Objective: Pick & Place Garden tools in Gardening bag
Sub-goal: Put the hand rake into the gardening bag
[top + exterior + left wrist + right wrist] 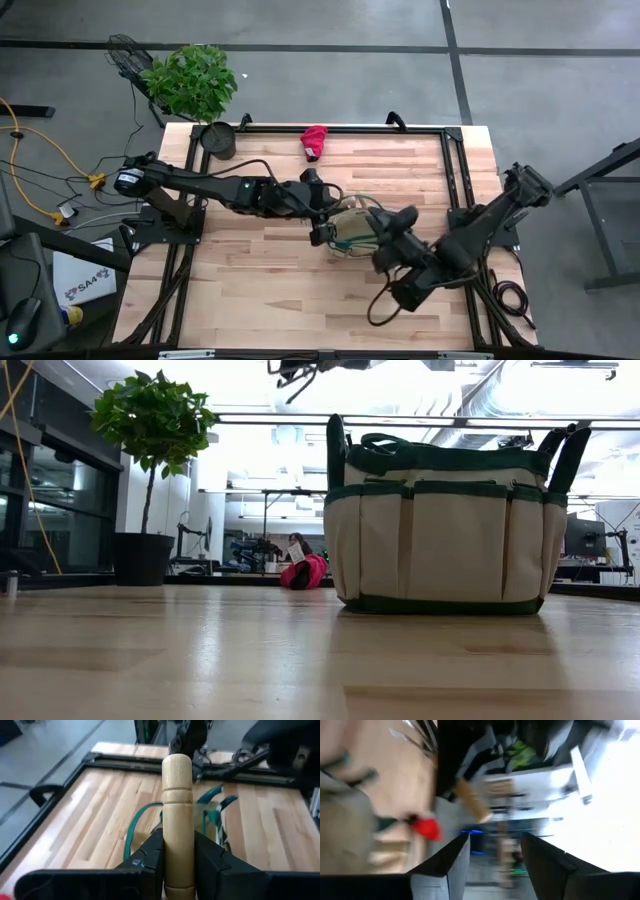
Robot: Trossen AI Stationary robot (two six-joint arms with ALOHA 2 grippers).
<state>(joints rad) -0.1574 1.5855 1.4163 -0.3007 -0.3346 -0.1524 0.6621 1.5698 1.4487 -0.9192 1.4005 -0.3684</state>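
One tool is in hand now: the left gripper is clamped on a round wooden handle, and its fingers press the handle from both sides, low on it, with most of the length standing free past them. The working end of this tool is hidden, so I cannot say which tool it is. In the high view this gripper hangs just beside the bag, which stands near the middle of the table.

The handle is stiff and probably light, smooth turned wood that may slip a little; a hold near the metal end should keep it from swinging.

The bag is soft cloth with loose green straps, so its mouth may give way if a tool pushes on the rim.

The right gripper has its fingers apart and empty; it is close to the bag on the other side.

The glove lies well apart at the far edge; it is limp, and I think a pinch in the middle of the cloth is best.
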